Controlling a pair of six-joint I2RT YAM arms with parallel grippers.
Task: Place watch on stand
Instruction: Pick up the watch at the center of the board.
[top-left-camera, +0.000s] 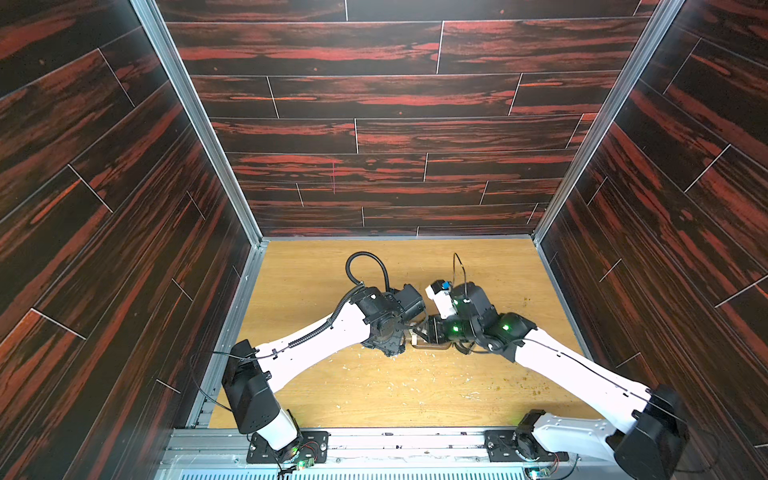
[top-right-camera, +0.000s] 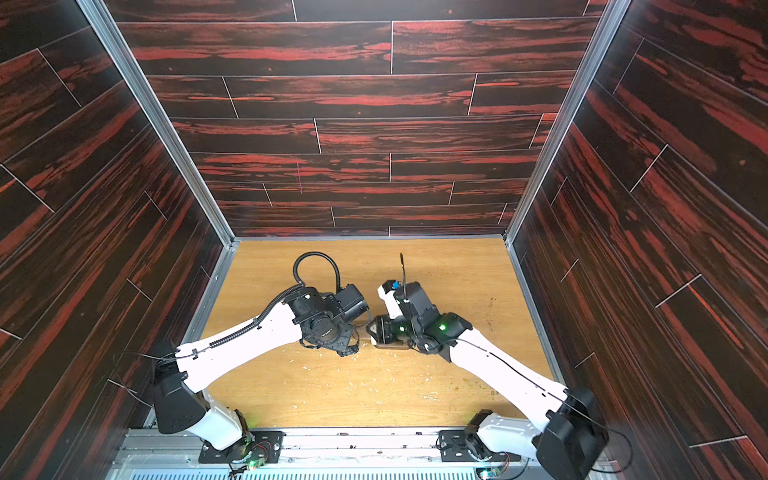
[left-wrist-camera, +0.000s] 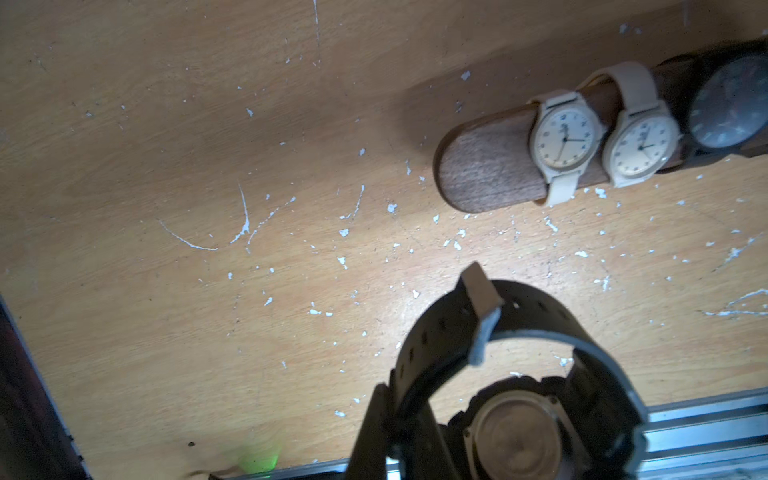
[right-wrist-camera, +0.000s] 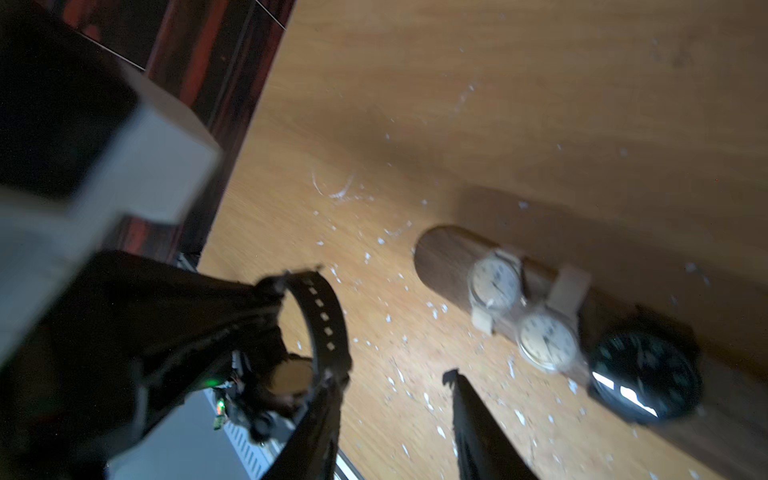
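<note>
Left gripper (left-wrist-camera: 399, 415) is pinching one looped watch (left-wrist-camera: 515, 432), case-back facing its wrist; right gripper (right-wrist-camera: 390, 378) is gaping; sideways-running stand (left-wrist-camera: 486, 170) is carrying three more watches (left-wrist-camera: 565, 141).

Both top views: cam high at front, above arm bases (top-left-camera: 286, 451), tilted down twd rear wall (top-left-camera: 395, 124), whole table (top-left-camera: 332, 395) in shot, near-identical. Wrist cams: close over table, both share stand (left-wrist-camera: 486, 170) (right-wrist-camera: 440, 257) + free black watch (left-wrist-camera: 536, 316) (right-wrist-camera: 328, 328); R wrist pic blurred.
</note>
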